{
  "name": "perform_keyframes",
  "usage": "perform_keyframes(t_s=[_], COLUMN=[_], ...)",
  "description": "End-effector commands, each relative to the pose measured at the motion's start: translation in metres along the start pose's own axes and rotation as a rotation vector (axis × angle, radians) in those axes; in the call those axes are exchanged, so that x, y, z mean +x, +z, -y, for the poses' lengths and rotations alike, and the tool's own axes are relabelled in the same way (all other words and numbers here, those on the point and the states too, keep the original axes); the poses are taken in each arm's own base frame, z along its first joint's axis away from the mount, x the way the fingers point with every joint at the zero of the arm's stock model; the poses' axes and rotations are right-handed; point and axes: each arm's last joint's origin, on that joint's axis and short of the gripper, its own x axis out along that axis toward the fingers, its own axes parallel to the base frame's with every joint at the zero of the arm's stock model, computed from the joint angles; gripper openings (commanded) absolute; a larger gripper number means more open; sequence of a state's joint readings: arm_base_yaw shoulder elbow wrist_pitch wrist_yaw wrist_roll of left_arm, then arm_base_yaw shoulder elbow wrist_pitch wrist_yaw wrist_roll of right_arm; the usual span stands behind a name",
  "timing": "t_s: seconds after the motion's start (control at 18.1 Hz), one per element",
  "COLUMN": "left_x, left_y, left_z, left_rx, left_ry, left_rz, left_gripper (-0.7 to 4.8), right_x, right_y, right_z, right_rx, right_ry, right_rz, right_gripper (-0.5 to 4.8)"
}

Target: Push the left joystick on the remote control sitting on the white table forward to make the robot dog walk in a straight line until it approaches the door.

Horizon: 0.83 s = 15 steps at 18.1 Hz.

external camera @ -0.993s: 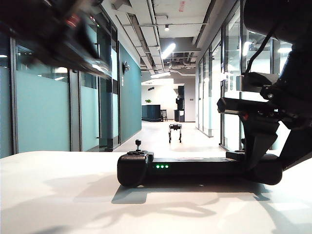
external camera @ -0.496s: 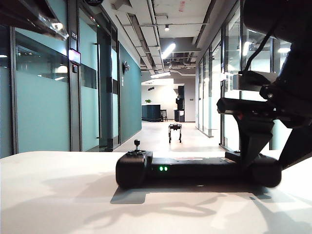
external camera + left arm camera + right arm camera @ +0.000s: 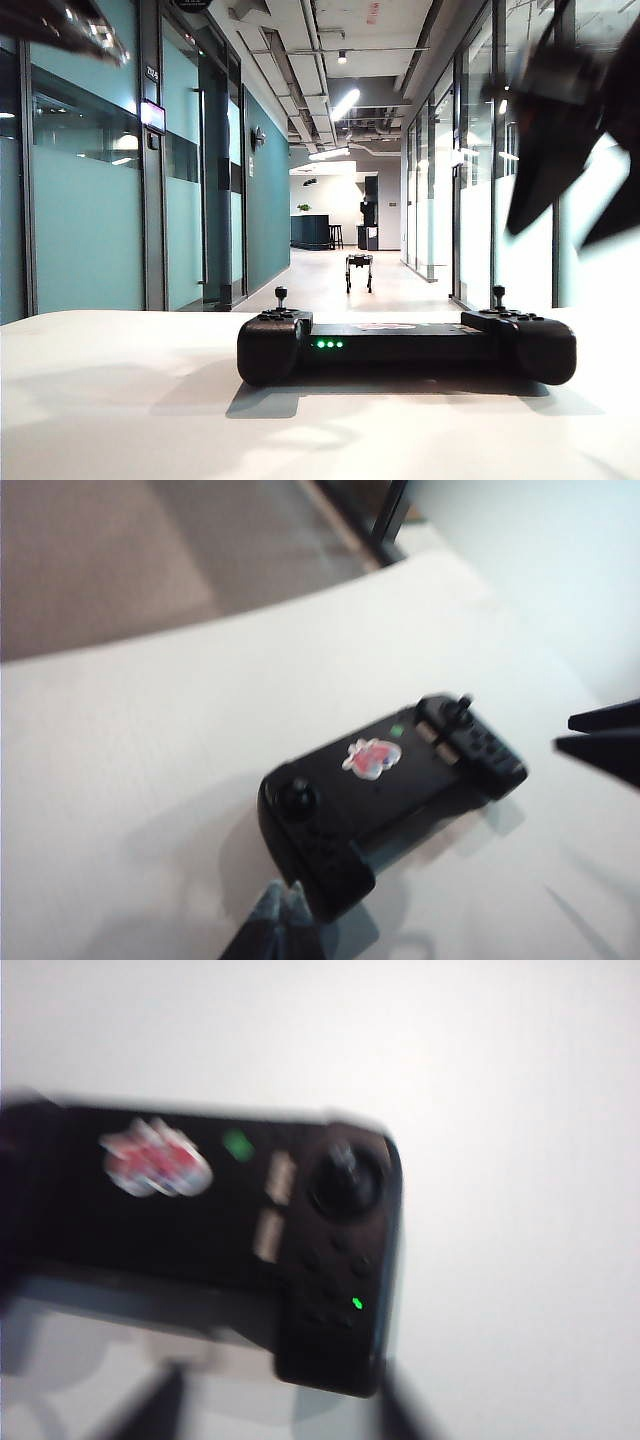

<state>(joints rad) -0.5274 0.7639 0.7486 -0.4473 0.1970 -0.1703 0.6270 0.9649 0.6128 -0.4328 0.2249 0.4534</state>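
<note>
Starting at the left tool (image 3: 284, 912), we see its two fingers drawn together to a single point with nothing between them, hanging above the near edge of the remote control (image 3: 400, 345) and clear of it. In the exterior view this arm shows only as a blur in the upper left corner, high over the tabletop (image 3: 120, 400). The right tool (image 3: 552, 238) hangs high on the right, its fingers spread apart and empty, well above the controller's right handle; its wrist view is blurred but shows that handle and its thumbstick (image 3: 345, 1182) below the parted fingers. Neither tool touches the controller. The left joystick (image 3: 282, 296) stands upright and untouched on the left handle, with open air all round it. The remote control lies flat, bare white tabletop on every side of it, and its green lights are lit. Beyond the far edge of the tabletop a corridor runs straight ahead between glass walls. The robot dog (image 3: 359, 268) stands far down it on open floor.
</note>
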Motion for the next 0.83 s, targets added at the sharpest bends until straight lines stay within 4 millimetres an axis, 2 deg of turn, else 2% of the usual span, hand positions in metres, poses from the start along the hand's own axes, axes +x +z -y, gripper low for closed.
perform_keyframes(t_s=[0.06, 0.17, 0.28, 0.33, 0.55, 0.83], left_x=[-0.017, -0.029, -0.045, -0.051, -0.066, -0.068], left_y=[0.002, 0.000, -0.005, -0.006, -0.014, -0.031], left_z=[0.004, 0.005, 0.007, 0.007, 0.009, 0.007], left_rx=[0.011, 0.021, 0.086, 0.110, 0.128, 0.169], left_ry=[-0.009, 0.006, 0.033, 0.046, 0.037, 0.026], left_rz=[0.067, 0.093, 0.123, 0.146, 0.225, 0.338], left_gripper=[-0.06, -0.06, -0.06, -0.06, -0.06, -0.06], right_x=[-0.032, -0.049, -0.068, -0.074, -0.082, -0.088], right_y=[0.008, 0.009, 0.007, 0.006, -0.007, -0.025], right_z=[0.004, 0.009, 0.016, 0.019, 0.028, 0.038], right_rx=[-0.024, -0.070, -0.189, -0.179, -0.196, -0.151], right_ry=[0.065, 0.072, 0.045, 0.020, 0.033, 0.072], right_rz=[0.149, 0.231, 0.335, 0.377, 0.518, 0.649], right_gripper=[-0.01, -0.01, -0.01, -0.01, -0.01, -0.01])
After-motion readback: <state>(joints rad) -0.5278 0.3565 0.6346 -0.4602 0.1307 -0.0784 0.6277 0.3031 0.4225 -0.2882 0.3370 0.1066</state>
